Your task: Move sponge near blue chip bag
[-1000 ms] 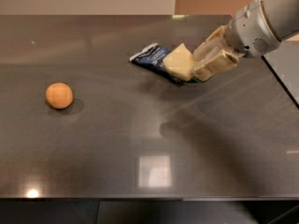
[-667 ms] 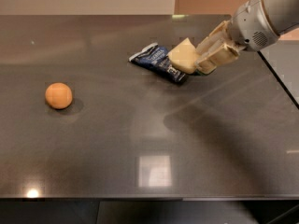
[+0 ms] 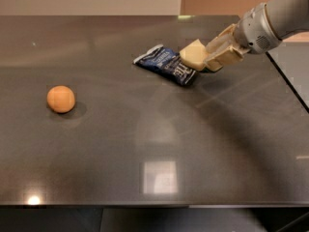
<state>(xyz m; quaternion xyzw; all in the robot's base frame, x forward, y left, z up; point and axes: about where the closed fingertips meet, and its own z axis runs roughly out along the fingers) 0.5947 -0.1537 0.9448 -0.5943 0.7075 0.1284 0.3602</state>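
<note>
Camera view, looking down across a broad, dark, glossy table (image 3: 120, 144), with a pale square glare patch (image 3: 157, 177) near its front edge. Reaching in from the upper right corner, a grey and white arm (image 3: 277, 16), angled downward and to the left over the far right part of the tabletop, wrist section ending in cream-coloured fingers. At its tip, the gripper (image 3: 207, 58), low over the surface and pointing left, jaws opening, the sponge (image 3: 193, 54) still at the fingers. Next down in size, the blue chip bag (image 3: 166, 64): crinkled, dark navy, lying flat and slantwise on the table, one white-edged end toward the upper left, the other toward the lower right, under the gripper's reach. White lettering on its face, too small and creased to read; no brand to be made out. Then the sponge itself, pale yellow and thick, right at the bag's right end and overlapping its edge as seen from here; cannot tell whether touching the bag or just above it. Smallest, a round orange ball (image 3: 61, 99), alone on the left side of the table, well apart from bag, sponge and gripper.
</note>
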